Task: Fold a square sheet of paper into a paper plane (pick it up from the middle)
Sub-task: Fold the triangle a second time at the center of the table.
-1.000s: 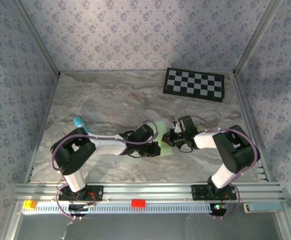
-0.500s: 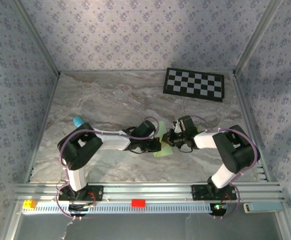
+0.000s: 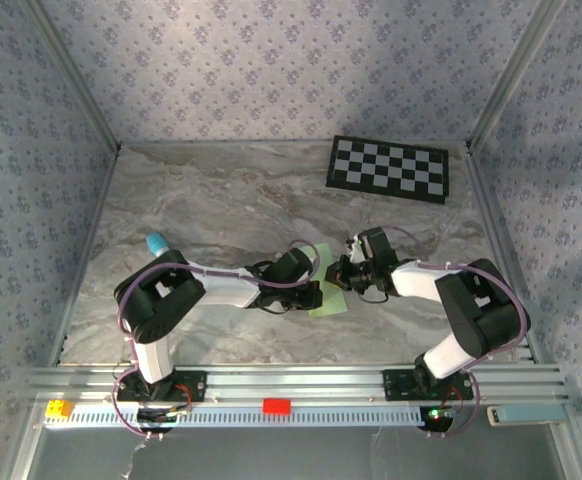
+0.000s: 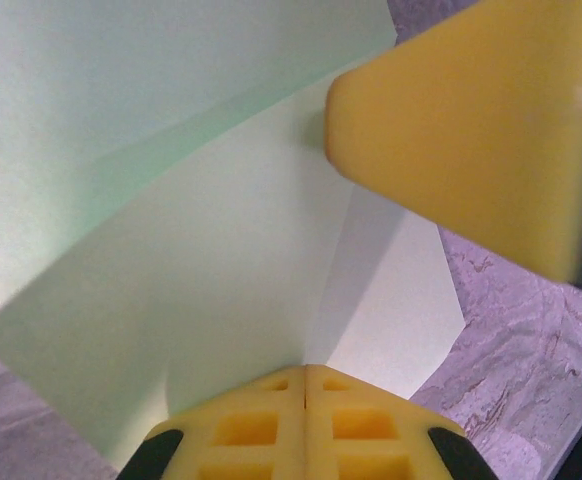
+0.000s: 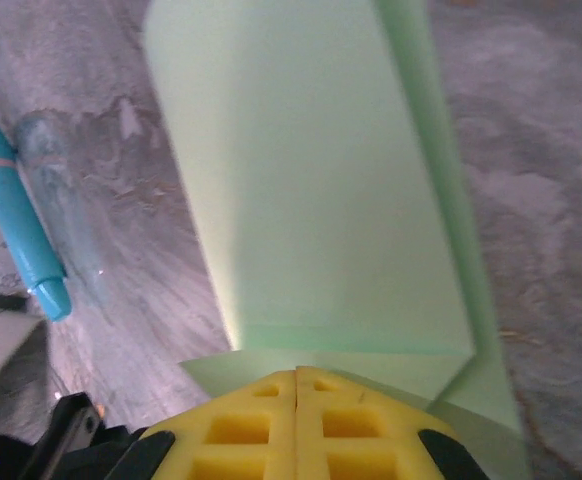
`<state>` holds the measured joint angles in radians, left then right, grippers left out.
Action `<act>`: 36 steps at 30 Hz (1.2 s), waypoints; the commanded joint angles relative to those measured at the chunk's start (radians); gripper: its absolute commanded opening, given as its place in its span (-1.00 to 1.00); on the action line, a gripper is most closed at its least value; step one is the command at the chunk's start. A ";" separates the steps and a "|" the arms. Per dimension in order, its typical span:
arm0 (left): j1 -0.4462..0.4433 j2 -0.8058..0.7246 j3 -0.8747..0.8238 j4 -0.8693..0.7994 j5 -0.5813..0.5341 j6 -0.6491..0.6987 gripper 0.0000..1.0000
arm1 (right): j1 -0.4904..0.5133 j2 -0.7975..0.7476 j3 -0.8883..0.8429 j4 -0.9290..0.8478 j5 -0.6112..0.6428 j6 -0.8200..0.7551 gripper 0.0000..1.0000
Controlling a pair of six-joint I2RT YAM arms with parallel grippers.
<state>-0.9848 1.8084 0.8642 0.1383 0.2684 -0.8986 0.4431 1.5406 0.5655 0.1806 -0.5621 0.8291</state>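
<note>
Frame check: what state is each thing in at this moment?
sheet of paper: creased, partly folded, pinched by the left gripper.
left gripper: shut on the sheet of paper.
right gripper: shut, empty, just above the sheet of paper.
cyan stick: lying flat, untouched.
checkerboard: lying flat, untouched.

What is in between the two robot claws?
The green paper, partly folded. The top view shows it bridging the gap between the left gripper and the right gripper, the left one pinched shut on it, the right one shut just above it.
</note>
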 commanded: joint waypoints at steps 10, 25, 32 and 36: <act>-0.011 0.011 -0.027 -0.130 -0.028 0.036 -1.00 | -0.005 0.093 -0.056 -0.009 0.020 -0.043 -0.94; -0.011 0.014 -0.046 -0.136 -0.031 0.051 -1.00 | -0.154 0.104 0.048 -0.059 0.066 -0.026 -0.92; -0.011 -0.001 -0.045 -0.135 -0.034 0.058 -1.00 | -0.122 -0.071 0.030 -0.051 0.041 -0.043 -0.88; -0.010 -0.005 -0.039 -0.132 -0.037 0.059 -1.00 | -0.069 -0.061 0.032 -0.059 -0.011 -0.056 -0.88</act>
<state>-0.9848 1.7966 0.8581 0.1261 0.2573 -0.8635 0.3439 1.4670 0.5953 0.1532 -0.5472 0.7967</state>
